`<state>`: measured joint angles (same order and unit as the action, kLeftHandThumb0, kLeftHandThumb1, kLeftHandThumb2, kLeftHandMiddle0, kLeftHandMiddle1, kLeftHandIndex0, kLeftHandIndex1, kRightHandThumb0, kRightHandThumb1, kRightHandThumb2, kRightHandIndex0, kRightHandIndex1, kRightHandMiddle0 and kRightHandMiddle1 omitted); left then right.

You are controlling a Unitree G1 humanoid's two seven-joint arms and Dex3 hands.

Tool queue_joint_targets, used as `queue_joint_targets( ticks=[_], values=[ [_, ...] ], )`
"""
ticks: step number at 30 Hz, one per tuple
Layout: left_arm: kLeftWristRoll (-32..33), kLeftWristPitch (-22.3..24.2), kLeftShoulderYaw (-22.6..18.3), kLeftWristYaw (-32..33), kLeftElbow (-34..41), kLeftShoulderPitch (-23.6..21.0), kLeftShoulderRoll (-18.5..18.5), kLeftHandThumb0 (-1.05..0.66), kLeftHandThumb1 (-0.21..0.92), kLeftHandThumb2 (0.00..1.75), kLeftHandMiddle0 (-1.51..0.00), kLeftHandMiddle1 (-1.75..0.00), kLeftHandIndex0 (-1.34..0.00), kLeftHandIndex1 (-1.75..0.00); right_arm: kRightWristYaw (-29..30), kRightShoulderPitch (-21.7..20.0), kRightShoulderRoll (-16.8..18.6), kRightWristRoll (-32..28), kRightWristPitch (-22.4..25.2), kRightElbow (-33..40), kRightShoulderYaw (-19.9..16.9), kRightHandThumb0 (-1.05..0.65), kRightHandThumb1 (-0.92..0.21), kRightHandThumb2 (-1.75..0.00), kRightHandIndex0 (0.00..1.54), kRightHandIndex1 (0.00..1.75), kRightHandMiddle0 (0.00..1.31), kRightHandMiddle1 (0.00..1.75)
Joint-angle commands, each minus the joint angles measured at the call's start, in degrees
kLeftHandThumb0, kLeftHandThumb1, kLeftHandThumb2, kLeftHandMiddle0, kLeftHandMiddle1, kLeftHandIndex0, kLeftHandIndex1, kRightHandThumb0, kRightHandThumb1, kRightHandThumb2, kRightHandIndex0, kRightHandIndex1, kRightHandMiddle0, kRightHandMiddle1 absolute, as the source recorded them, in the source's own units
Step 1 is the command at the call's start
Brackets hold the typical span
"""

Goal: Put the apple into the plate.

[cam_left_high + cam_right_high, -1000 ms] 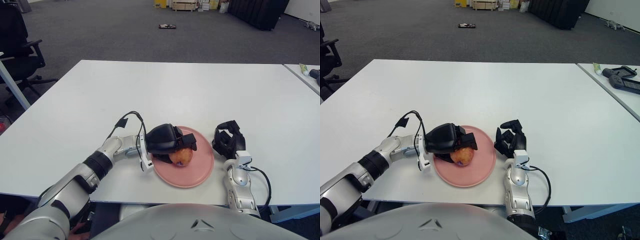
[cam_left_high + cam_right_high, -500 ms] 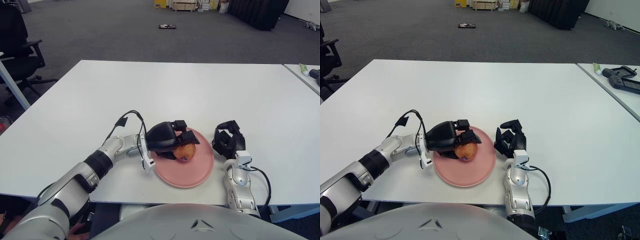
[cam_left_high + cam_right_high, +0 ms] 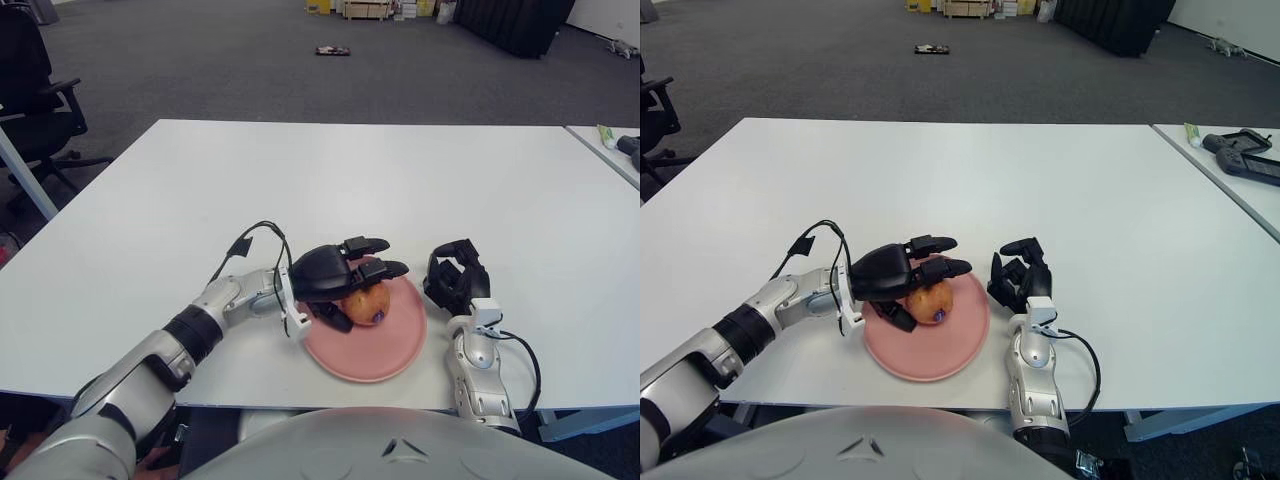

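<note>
**Apple on plate, left hand spread above it**

Item 1, apple (image 3: 366,304): I see it resting on the pink plate (image 3: 390,348), near the plate's middle, slightly toward the far rim. Yellow-orange skin, with a small dark sticker facing me.

Item 2, plate: round, pink, sitting flat on the white table (image 3: 400,180) near the front edge, between my two hands.

Item 3, left hand (image 3: 330,275): reaching in from the left, palm down over the left part of the plate. Its fingers (image 3: 936,243) are spread and stretched out straight to the right, passing just above the apple. The thumb hangs down at the apple's left side. I cannot tell whether any finger touches the fruit, but none is curled around it. A black cable (image 3: 250,243) loops up from the wrist.

Item 4, right hand (image 3: 455,280): parked just to the right of the plate, wrist on the table near the front edge, dark fingers curled loosely inward around nothing. It is close beside the plate's rim; I cannot tell whether it touches.

Item 5, surroundings: a black office chair (image 3: 35,90) stands on grey carpet beyond the table's left corner. A second table (image 3: 1230,165) at the far right carries a few small dark objects I cannot identify.
</note>
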<state>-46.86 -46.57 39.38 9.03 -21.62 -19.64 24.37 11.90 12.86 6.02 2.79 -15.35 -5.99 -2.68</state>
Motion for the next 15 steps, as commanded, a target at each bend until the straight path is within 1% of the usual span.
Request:
queue_joint_targets(
  ticks=[1,4,7,11,13,15],
  values=[
    [1.59,0.39,-1.42,-2.33,0.46,1.30,0.94,-1.03,0.92,1.03,0.00,0.00,0.00,-0.11,0.53,-0.16,1.20,-0.67,1.61,0.03,-0.19,-0.40,-0.61,-0.94,0.72,1.75,0.39,1.75],
    [4.71,0.52,-3.35,-3.31,1.24,2.09,0.61,-1.04,0.92,1.03,0.00,0.00,0.00,-0.09,0.72,-0.10,1.30,-0.71,1.57,0.17,-0.12,-0.40,-0.62,-0.94,0.73,1.75,0.39,1.75],
    [7.32,0.02,-5.57,-4.25,1.49,1.56,0.91,-1.05,0.92,1.02,0.00,0.00,0.00,-0.07,0.67,-0.05,1.29,-0.72,1.44,0.20,0.01,-0.40,-0.62,-0.94,0.73,1.75,0.38,1.75],
    [8.84,-2.50,-9.42,-1.49,-1.90,-1.19,1.09,-1.05,0.92,0.99,0.00,0.00,0.00,-0.02,0.38,0.04,0.96,-0.50,0.99,-0.02,0.30,-0.40,-0.62,-0.94,0.73,1.75,0.38,1.75],
    [9.96,-4.24,-11.35,0.75,-2.99,-1.11,0.13,-1.05,0.92,0.99,0.00,0.00,0.00,-0.01,0.23,0.03,0.70,-0.21,0.38,-0.35,0.44,-0.40,-0.62,-0.94,0.74,1.75,0.38,1.75],
    [13.05,-6.13,-13.05,1.59,-4.43,-0.66,-1.34,-1.05,0.92,0.97,0.00,0.00,0.00,0.00,-0.03,0.04,0.52,-0.22,0.04,-0.52,0.54,-0.39,-0.62,-0.93,0.74,1.75,0.38,1.75]
  ],
)
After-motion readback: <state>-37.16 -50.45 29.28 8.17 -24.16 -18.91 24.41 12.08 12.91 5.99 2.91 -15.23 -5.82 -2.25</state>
